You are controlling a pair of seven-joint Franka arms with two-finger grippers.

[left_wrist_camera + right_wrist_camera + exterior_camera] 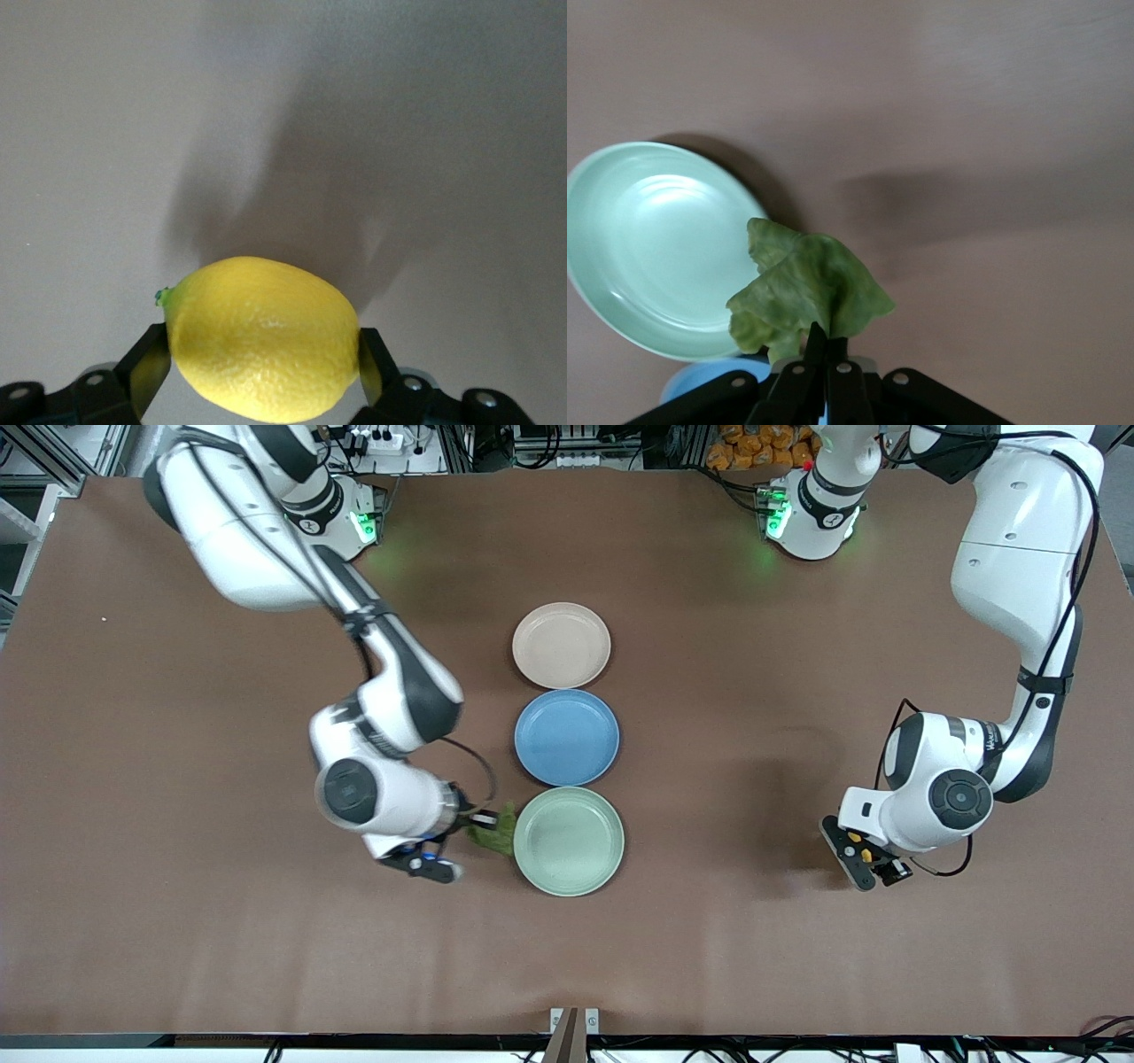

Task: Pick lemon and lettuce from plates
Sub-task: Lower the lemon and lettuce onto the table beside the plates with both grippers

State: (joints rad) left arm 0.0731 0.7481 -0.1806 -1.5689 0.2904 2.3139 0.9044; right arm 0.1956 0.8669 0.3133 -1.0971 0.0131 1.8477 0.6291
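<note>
My left gripper [264, 354] is opening around the yellow lemon [266, 341], one finger [146, 367] on each side. It is letting go of the lemon just above bare table at the left arm's end [864, 859]; the hand mostly hides the lemon in the front view. My right gripper [826, 341] is shut on the wrinkly green lettuce [806, 297]. It holds the leaf [496, 833] well above the table, beside the rim of the mint green plate [569, 841], toward the right arm's end. The green plate [647, 248] and the beige plate [561, 645] have nothing on them.
A bright blue plate [567, 737] lies between the beige and green plates, with nothing on it. The three plates form a line down the middle of the brown table [753, 957].
</note>
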